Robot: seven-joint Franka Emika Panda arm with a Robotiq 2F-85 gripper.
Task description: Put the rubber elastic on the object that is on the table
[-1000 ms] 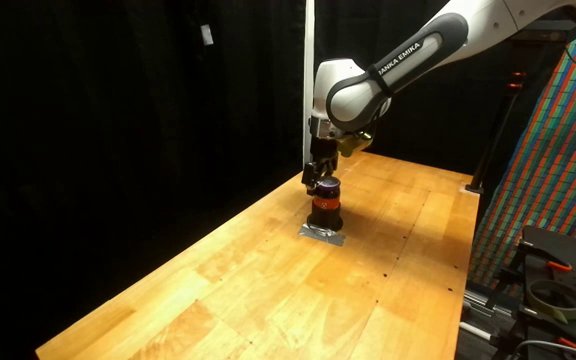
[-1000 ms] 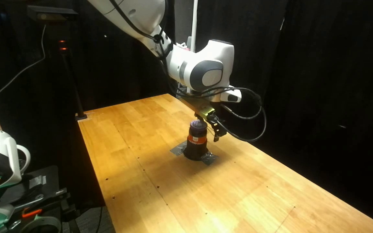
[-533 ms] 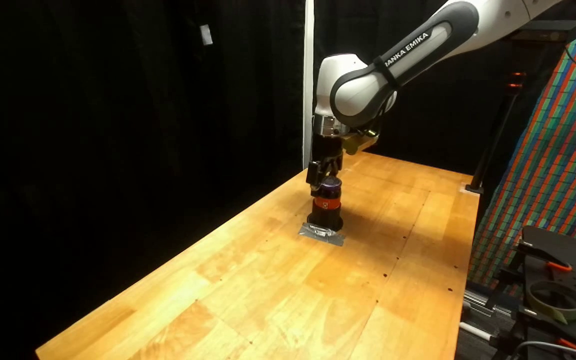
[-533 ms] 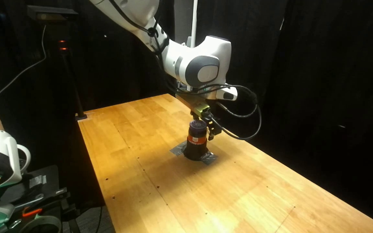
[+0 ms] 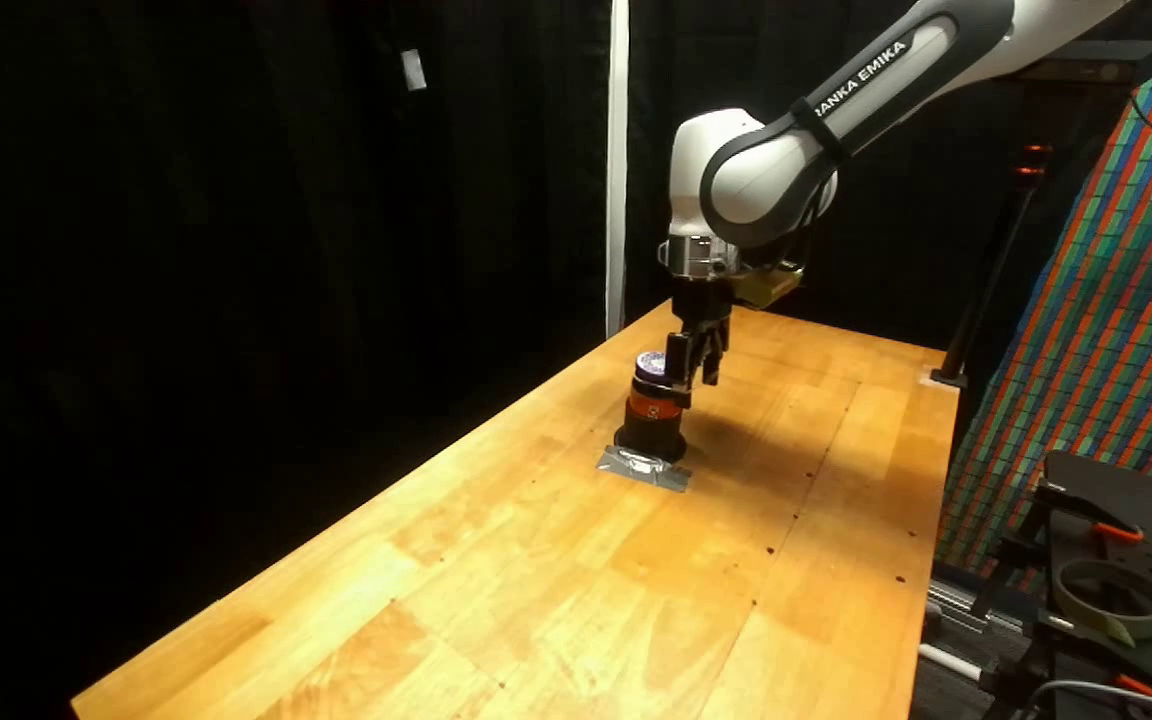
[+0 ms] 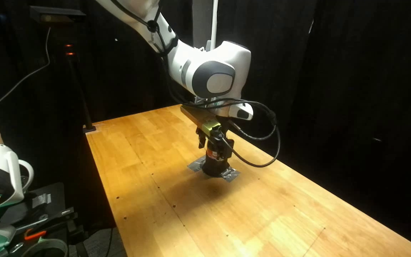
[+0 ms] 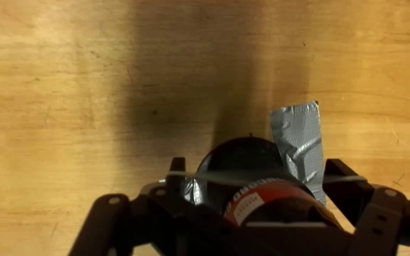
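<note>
The object, an upright dark cylinder (image 5: 654, 407) with an orange-red band, stands on the wooden table (image 5: 556, 600). Its band shows in the wrist view (image 7: 279, 190) and partly in an exterior view (image 6: 212, 154). My gripper (image 7: 258, 174) is open, pointing down beside the cylinder's upper part. In an exterior view the gripper (image 5: 695, 390) overlaps the cylinder's right side. In the wrist view the cylinder shows between the fingers (image 7: 345, 185). The pale rubber elastic (image 7: 341, 178) is stretched across both fingers. Whether it touches or circles the cylinder I cannot tell.
Grey tape (image 7: 299, 142) holds the cylinder's base to the table. A black cable (image 6: 277, 142) loops out from the wrist. A black post (image 5: 986, 260) stands at the table's far corner. A side cart with a tape roll (image 5: 1116, 600) stands beside the table.
My gripper has moved across the cylinder's upper part, rightward in an exterior view, and leftward and lower in an exterior view from elsewhere. It now hides much of the cylinder's upper part.
</note>
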